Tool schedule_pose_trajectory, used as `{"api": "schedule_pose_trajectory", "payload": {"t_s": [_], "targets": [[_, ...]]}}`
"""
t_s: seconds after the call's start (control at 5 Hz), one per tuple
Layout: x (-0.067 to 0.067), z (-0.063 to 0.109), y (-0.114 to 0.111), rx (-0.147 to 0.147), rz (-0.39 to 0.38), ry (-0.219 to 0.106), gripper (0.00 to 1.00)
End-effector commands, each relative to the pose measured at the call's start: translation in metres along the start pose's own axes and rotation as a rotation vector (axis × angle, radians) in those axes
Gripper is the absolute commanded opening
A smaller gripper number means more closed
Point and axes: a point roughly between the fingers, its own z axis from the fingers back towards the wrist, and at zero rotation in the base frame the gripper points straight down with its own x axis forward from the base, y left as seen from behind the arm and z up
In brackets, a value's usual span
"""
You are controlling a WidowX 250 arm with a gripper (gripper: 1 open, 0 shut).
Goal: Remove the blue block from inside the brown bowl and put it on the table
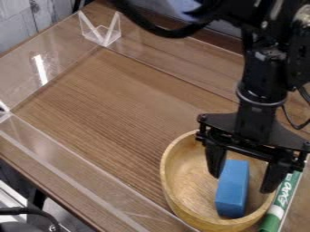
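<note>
Right now we have the end effector (249, 163) pointing straight down over the brown bowl (188, 186), fingers spread wide apart w/ nothing gripped between them yet. The blue block (233, 186) lies flat inside the bowl, toward its right side, long axis running roughly front to back. We read the wide spread as deliberate: the two fingers straddle the block's far end across its narrow width, so a squeeze would catch the long sides. Tips look to be at about rim level, not touching the block as far as we can tell. A green-and-white marker (282, 199) sits just outside the rim at right, close to the right finger, so that side is tight. The worktop (115, 100) to the left is where the block should end up.
</note>
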Motion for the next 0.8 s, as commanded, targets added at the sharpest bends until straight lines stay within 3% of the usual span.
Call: {"api": "schedule_pose_trajectory", "payload": {"t_s": [0.0, 0.6], "targets": [[0.0046, 0.0073, -0.004, -0.036, -0.005, -0.043, 1.0], [0.0046, 0.0039, -0.0043, -0.047, -0.013, -0.067, 1.0]]}}
